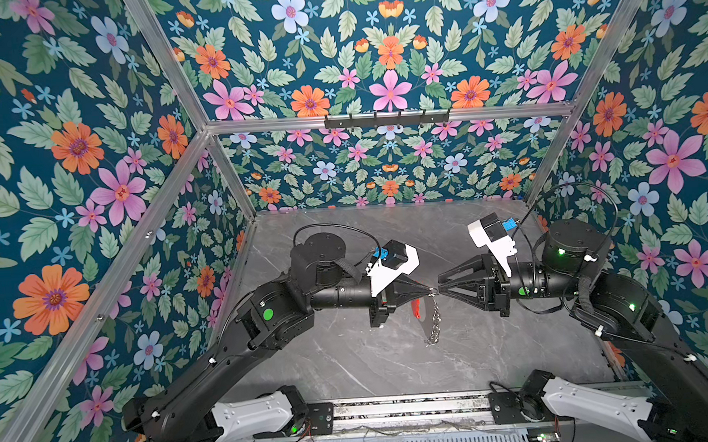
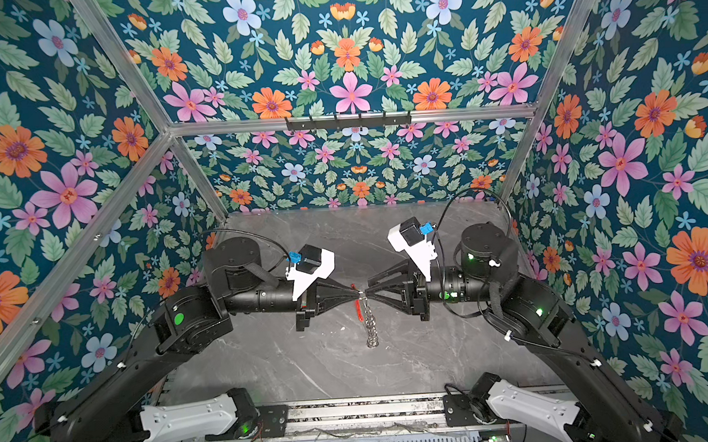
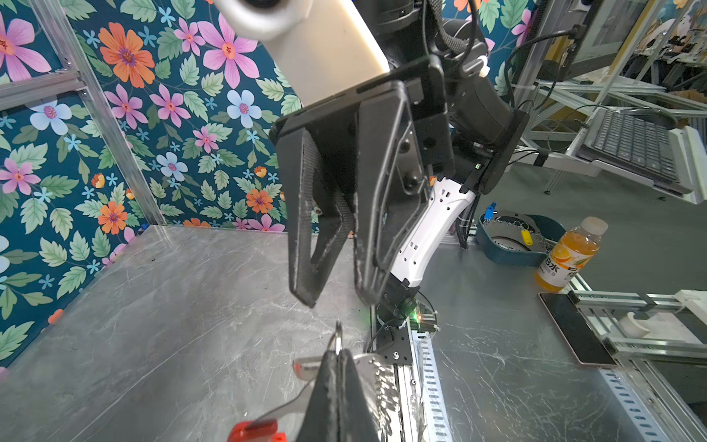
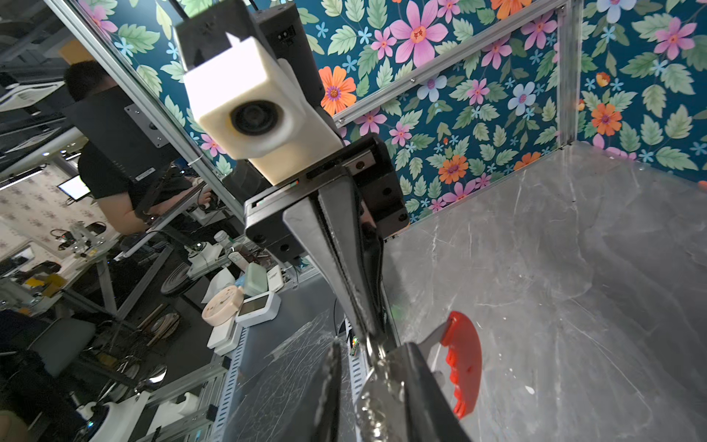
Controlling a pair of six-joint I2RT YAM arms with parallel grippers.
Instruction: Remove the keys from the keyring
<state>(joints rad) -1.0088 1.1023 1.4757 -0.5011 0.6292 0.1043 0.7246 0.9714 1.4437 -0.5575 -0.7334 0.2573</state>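
The keyring (image 1: 426, 320) (image 2: 368, 319), a grey crescent plate with a red inner strip (image 4: 465, 367) and a fringe of silver loops (image 1: 435, 328), hangs in the air over the middle of the table. My left gripper (image 1: 428, 289) (image 3: 338, 354) is shut on its top corner, and a small ring (image 3: 338, 336) pokes out past the fingertips. My right gripper (image 1: 441, 289) (image 4: 373, 346) faces it tip to tip with its jaws open a little. Some loops (image 4: 377, 402) hang just beyond its fingertips. I cannot pick out the keys among the loops.
The grey marble table (image 1: 351, 355) lies below, with floral walls on three sides. A metal rail (image 1: 408, 410) runs along the front edge. A black hook rack (image 1: 386, 118) hangs on the back wall. Outside the cell stand an orange drink bottle (image 3: 570, 254), a teal bowl (image 3: 516, 245) and a phone (image 3: 577, 329).
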